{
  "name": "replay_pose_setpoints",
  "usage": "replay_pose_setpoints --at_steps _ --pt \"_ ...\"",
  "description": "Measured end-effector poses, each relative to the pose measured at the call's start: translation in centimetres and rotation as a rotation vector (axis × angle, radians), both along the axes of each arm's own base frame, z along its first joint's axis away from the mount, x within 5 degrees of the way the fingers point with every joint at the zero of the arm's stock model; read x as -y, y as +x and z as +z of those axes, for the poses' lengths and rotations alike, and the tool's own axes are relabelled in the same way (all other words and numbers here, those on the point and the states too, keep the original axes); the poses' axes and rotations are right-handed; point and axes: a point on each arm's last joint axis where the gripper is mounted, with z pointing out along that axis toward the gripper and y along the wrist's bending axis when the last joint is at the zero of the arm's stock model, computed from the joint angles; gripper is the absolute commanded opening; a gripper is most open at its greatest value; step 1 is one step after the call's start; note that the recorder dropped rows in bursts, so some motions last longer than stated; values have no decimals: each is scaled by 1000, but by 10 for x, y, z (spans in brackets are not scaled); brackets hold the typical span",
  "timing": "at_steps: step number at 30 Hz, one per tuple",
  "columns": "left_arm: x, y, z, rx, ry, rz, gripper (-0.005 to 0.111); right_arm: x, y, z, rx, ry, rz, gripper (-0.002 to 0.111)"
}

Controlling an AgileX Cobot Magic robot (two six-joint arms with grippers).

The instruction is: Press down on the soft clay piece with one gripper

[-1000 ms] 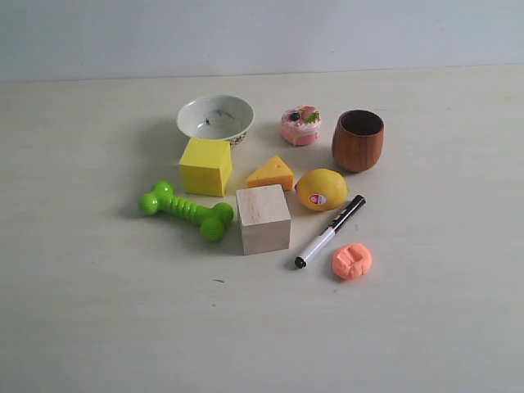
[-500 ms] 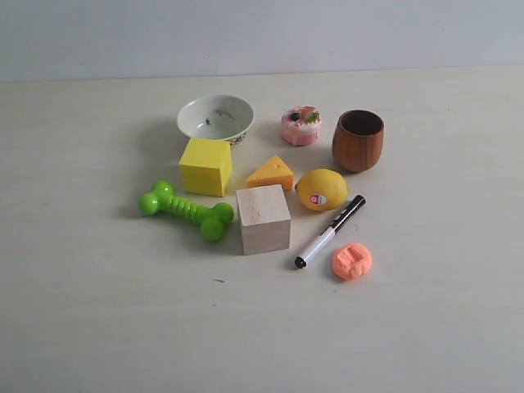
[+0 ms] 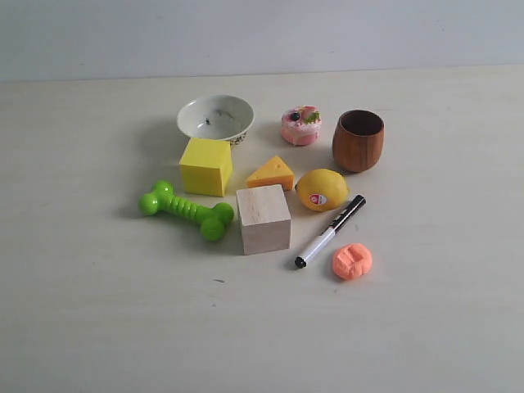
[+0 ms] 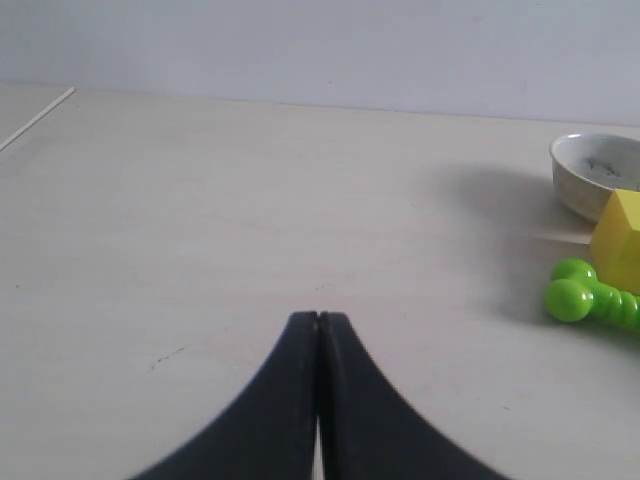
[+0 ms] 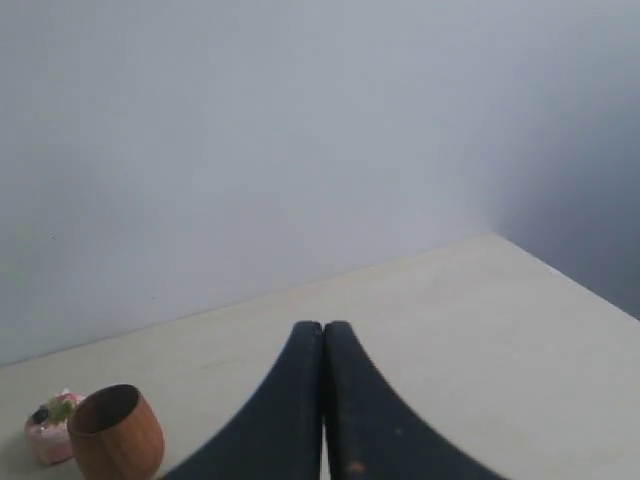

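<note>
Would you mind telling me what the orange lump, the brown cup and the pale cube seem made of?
The soft clay piece looks like matte clay: blocky dents mark its top. The brown cup seems smooth wood, by its streaky walls. The pale cube looks like bare wood, faintly grained.

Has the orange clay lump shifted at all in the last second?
No. The clay lump sits in the same spot, just right of the marker and its white end in the exterior view.
</note>
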Motion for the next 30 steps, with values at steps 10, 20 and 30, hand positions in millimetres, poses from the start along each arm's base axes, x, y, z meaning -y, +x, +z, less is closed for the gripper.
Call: replay_pose_setpoints --at_steps 10,20,30 --pt "0 0 0 0 0 0 0 -7 12 -36 -17 -2 83 0" --pt "0 0 0 0 0 0 0 -7 16 -68 -93 -9 89 0" --pt "0 0 0 0 0 0 0 -9 16 -73 -159 -103 126 0"
